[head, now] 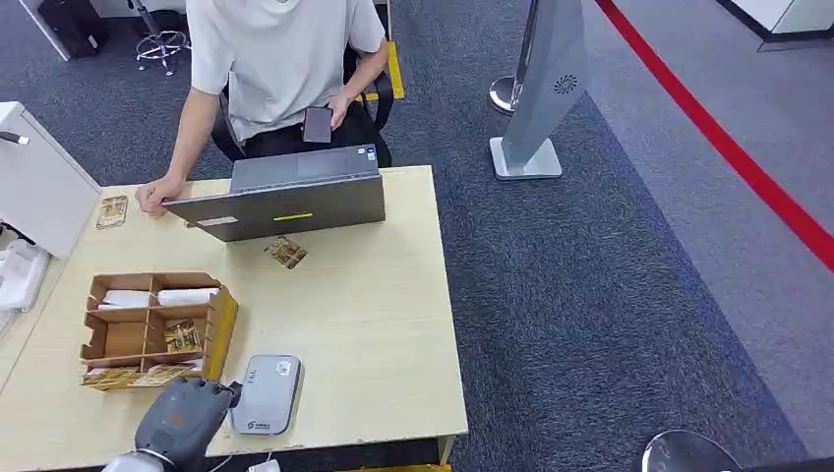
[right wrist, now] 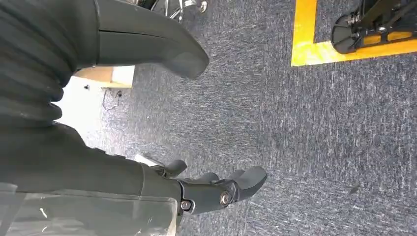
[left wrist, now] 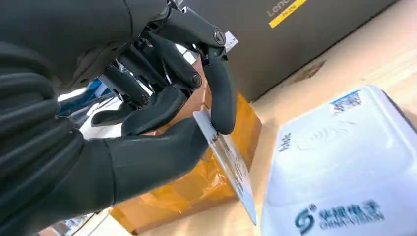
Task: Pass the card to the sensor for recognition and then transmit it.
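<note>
My left hand (head: pixel 185 416) is at the table's near edge, just left of the grey card sensor (head: pixel 267 393). In the left wrist view the hand (left wrist: pixel 162 113) pinches a thin card (left wrist: pixel 231 167) between thumb and a finger, edge-on, beside the sensor (left wrist: pixel 339 167) and not touching it. My right hand (right wrist: pixel 211 189) hangs over the grey carpet, fingers apart, holding nothing. Other cards lie on the table: one (head: pixel 286 252) in front of the laptop and one (head: pixel 112 210) at the far left.
A wooden compartment box (head: pixel 152 329) with cards and white rolls stands left of the sensor. A grey laptop (head: pixel 285 202) sits at the table's far side, a seated person (head: pixel 280 69) behind it holding a phone. A white cabinet (head: pixel 34 182) stands at the left.
</note>
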{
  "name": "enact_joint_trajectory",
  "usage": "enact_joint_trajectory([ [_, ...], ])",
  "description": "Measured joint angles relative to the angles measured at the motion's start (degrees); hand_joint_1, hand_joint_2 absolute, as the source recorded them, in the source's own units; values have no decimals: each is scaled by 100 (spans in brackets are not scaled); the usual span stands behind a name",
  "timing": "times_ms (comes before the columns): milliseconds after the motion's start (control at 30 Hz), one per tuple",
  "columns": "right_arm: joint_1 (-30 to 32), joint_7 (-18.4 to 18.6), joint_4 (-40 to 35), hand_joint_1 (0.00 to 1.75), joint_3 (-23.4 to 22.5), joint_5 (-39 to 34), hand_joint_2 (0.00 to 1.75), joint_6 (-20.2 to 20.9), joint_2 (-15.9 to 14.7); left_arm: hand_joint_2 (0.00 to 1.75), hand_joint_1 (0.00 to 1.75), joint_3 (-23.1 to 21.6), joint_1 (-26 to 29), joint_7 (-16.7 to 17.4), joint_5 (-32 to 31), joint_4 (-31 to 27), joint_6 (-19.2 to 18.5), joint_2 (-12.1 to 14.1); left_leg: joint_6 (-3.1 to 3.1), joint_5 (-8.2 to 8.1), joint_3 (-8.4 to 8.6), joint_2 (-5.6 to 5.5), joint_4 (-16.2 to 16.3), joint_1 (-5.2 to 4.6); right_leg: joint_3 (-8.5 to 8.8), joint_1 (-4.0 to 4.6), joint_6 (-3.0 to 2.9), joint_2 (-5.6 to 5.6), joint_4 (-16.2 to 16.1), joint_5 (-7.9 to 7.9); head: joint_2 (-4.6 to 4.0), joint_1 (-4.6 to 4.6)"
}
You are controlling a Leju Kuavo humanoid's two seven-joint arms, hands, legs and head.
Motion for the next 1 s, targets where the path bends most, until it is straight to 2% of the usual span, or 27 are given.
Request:
enact_joint_trajectory([
  [367, 0, 0, -17, 0, 26, 0, 175, -2, 15, 175, 175, 52, -1, 0, 0, 2, -4, -39, 0, 0, 0, 0, 0, 0, -1, 0, 0, 0, 0, 0, 0, 0],
  [467, 7, 0, -28, 0, 31, 0, 175, -2, 20, 175, 175, 66, -64, 0, -131, 2, 94, -48, 0, 0, 1, -1, 1, 0, -2, 0, 0, -1, 0, 0, 2, 0],
  [800, 25, -55, -79, 0, 118, 0, 175, -61, 81, 175, 175, 208, -1132, -83, -424, -313, 151, -201, -1, 13, 0, -8, 1, 0, 1, 0, -10, -12, 0, 11, 0, 0],
  [1000, 22, -35, 46, 0, 277, 0, 175, -308, 72, 175, 175, 304, -1764, -146, -679, -411, 175, -260, 2, 16, -1, -8, 1, 0, 2, 0, -8, -13, 0, 13, 0, 0],
])
